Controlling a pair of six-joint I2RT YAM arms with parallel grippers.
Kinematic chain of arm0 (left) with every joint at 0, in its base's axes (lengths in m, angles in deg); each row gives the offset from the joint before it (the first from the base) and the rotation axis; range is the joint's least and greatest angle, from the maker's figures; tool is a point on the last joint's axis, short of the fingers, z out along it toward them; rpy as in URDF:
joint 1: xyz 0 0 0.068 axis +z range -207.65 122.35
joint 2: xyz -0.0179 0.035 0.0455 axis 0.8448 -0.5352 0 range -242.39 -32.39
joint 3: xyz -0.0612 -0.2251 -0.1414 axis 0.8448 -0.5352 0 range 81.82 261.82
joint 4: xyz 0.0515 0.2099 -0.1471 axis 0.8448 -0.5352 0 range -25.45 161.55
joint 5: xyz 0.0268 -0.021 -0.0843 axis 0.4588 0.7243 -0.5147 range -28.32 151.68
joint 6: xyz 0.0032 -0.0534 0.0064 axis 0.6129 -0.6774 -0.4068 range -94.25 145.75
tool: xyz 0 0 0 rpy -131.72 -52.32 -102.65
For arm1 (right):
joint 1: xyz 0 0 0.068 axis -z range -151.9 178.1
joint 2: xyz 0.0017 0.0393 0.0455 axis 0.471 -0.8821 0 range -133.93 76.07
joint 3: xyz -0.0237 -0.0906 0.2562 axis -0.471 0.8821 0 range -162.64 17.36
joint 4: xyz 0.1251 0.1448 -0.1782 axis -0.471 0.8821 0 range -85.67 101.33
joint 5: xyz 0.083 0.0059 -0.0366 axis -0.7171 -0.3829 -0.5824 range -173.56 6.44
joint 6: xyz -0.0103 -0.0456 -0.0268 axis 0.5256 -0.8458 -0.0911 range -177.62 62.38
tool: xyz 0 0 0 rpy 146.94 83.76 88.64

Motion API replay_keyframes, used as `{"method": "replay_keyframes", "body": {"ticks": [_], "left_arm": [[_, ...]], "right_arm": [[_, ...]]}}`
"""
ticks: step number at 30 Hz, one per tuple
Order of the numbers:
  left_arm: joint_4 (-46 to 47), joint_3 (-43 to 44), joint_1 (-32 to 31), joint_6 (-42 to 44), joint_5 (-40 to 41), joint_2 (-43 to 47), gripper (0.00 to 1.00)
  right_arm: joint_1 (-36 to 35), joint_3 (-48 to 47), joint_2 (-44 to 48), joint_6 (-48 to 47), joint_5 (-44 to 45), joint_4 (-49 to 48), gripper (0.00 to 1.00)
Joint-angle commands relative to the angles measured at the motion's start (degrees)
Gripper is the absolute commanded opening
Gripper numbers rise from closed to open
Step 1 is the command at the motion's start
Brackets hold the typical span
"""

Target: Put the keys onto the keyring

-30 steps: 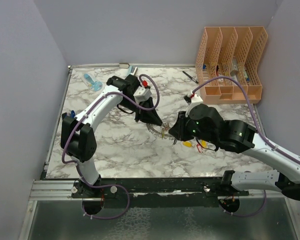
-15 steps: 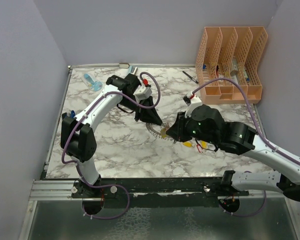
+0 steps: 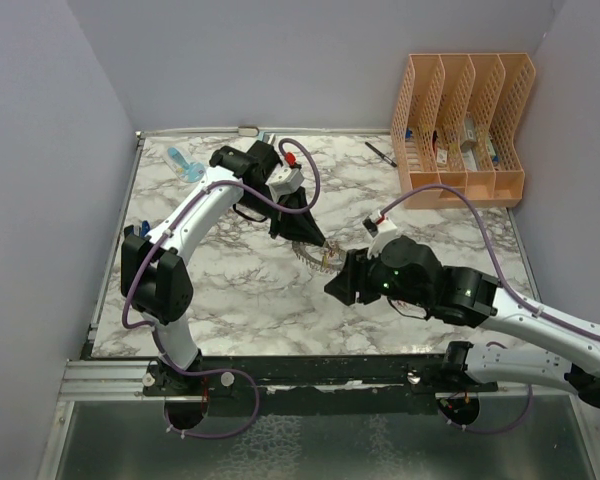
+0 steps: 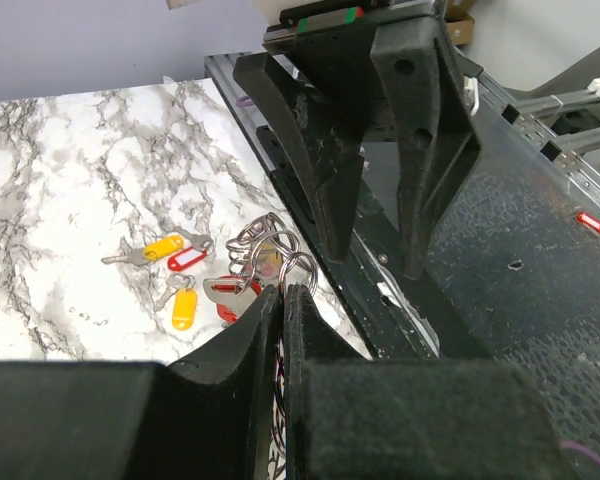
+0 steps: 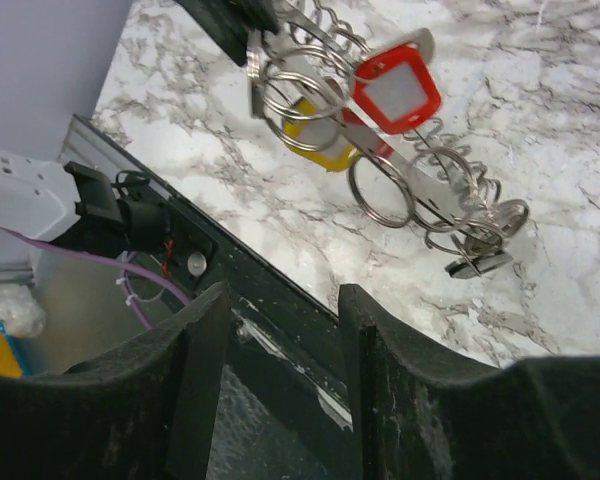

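Observation:
My left gripper is shut on the rim of the grey coiled keyring and holds it at the table's middle; in the left wrist view the pads pinch the ring's wire. In the right wrist view the keyring carries a red-tagged key and a yellow-tagged key. Loose keys lie on the marble: yellow tags and a red tag. My right gripper is open and empty, just near-side of the ring, its jaws over the marble.
An orange file organiser stands at the back right with a black pen beside it. A blue object lies at the back left. The black front rail runs along the near edge.
My right gripper has drawn back from the keyring towards the near edge and a little left. The left gripper still holds the ring, almost unmoved.

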Motion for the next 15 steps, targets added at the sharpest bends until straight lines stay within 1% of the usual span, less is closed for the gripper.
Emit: {"method": "replay_keyframes", "body": {"ticks": [1, 8, 12, 15], "left_arm": [[-0.4, 1.6, 0.2, -0.2, -8.3, 2.0, 0.0], [-0.5, 1.8, 0.2, -0.3, -8.3, 1.5, 0.0], [-0.6, 1.4, 0.2, 0.0, -8.2, 1.8, 0.0], [-0.8, 1.0, 0.2, 0.7, -8.1, 2.2, 0.0]], "right_arm": [[-1.5, -0.4, 1.4, -0.3, -0.2, -7.5, 0.48], [-4.7, -2.9, 1.3, -2.0, 1.2, -8.7, 0.47], [-6.3, -6.5, 2.7, -5.1, 4.6, -5.9, 0.46], [-6.3, -10.4, 3.3, -8.8, 7.1, -3.5, 0.4]]}}
